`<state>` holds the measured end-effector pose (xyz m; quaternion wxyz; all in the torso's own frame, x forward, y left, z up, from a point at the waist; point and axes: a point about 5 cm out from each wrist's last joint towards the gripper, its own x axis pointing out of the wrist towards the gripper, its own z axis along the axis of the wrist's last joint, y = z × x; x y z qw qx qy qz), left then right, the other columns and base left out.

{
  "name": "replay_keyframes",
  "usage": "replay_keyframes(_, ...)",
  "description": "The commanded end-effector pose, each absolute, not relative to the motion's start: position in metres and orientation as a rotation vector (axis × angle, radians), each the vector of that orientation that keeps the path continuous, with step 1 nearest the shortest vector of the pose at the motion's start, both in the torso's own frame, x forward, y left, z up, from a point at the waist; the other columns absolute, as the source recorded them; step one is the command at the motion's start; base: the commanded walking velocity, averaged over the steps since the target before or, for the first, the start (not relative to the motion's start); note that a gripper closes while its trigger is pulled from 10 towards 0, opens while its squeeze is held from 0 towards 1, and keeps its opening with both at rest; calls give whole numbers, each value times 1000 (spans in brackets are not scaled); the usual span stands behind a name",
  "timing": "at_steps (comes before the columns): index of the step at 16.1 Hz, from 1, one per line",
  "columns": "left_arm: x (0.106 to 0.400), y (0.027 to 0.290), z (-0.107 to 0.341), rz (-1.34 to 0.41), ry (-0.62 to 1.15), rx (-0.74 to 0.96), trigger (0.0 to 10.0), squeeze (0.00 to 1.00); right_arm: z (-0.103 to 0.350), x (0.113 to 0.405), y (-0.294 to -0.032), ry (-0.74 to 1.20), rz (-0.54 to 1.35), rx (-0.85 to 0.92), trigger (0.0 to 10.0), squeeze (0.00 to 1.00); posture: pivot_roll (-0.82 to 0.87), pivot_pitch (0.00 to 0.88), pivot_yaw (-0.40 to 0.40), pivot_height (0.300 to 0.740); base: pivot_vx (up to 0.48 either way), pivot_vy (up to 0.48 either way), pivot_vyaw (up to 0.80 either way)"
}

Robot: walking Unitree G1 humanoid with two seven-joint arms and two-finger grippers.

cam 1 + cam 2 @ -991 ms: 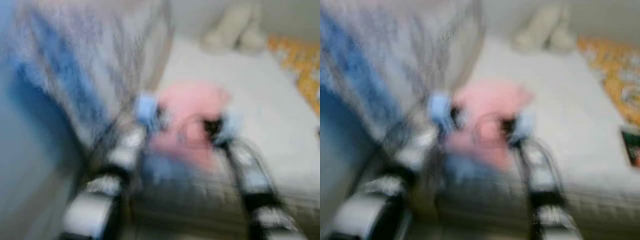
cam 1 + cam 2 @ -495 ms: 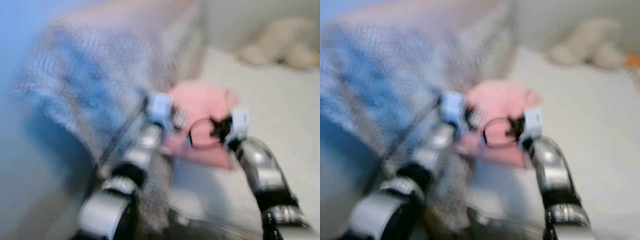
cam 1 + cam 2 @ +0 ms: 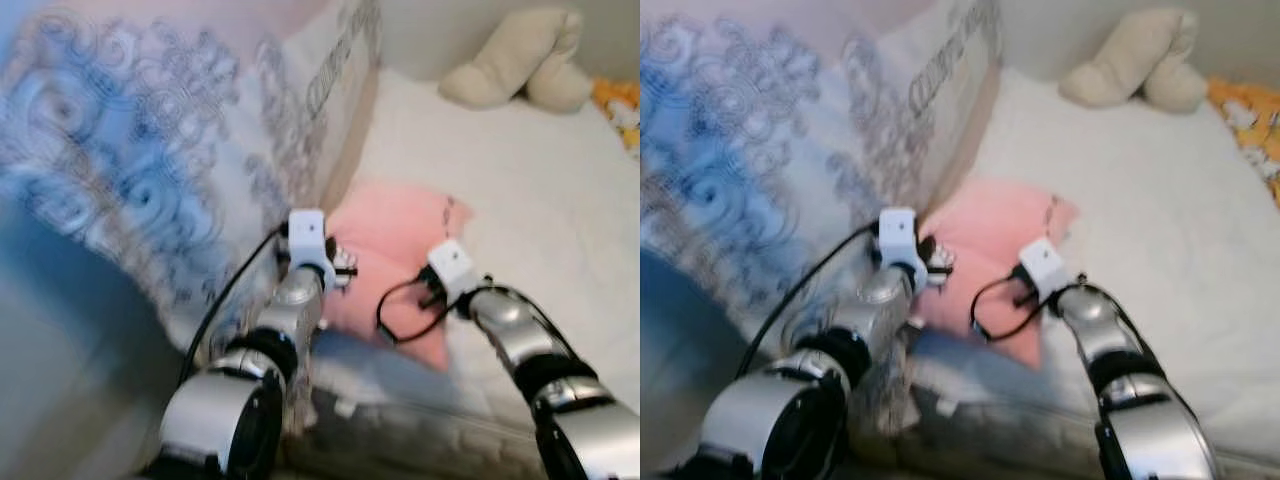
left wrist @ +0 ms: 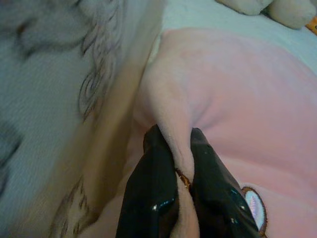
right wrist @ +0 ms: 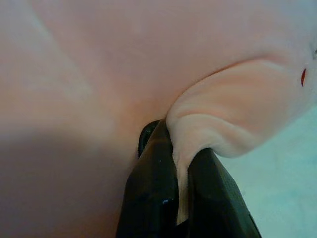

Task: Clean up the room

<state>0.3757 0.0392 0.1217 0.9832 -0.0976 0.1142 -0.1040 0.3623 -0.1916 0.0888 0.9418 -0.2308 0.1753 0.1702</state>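
A soft pink cushion (image 3: 390, 240) is held up over the white bed (image 3: 540, 190), hard against a large blue-and-white patterned pillow (image 3: 150, 150). My left gripper (image 4: 179, 171) is shut on a pinched fold of the pink cushion (image 4: 237, 89) at the edge beside the patterned pillow. My right gripper (image 5: 182, 183) is shut on another fold of the pink cushion (image 5: 124, 64) at its opposite side. Both silver arms reach forward side by side, left arm (image 3: 290, 300) and right arm (image 3: 500, 320), with the cushion between their wrists.
A cream plush toy (image 3: 515, 60) lies at the far side of the bed. An orange patterned cloth (image 3: 1250, 120) lies at the bed's right edge. A grey quilted cover (image 3: 420, 440) hangs at the near edge under my arms.
The camera has swung, and the picture is sharper now. Both grippers stay on the pink cushion, which has kept its place between my wrists throughout.
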Motion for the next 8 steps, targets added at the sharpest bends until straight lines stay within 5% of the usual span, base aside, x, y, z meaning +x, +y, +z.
replay_keyframes(1,352,-22,121,-299,269,-289,10000,0,91,363,-203,369,295,-502,10000,0,-33,198,-22,740,0,0,0)
replay_keyframes(5,364,-22,147,-319,180,-275,10000,0,110,376,-195,284,266,-451,10000,0,-24,202,-21,740,0,0,0)
replay_keyframes(8,384,-10,191,-285,53,-382,10000,0,157,394,-205,137,148,-173,10000,0,-13,200,-28,740,0,0,0)
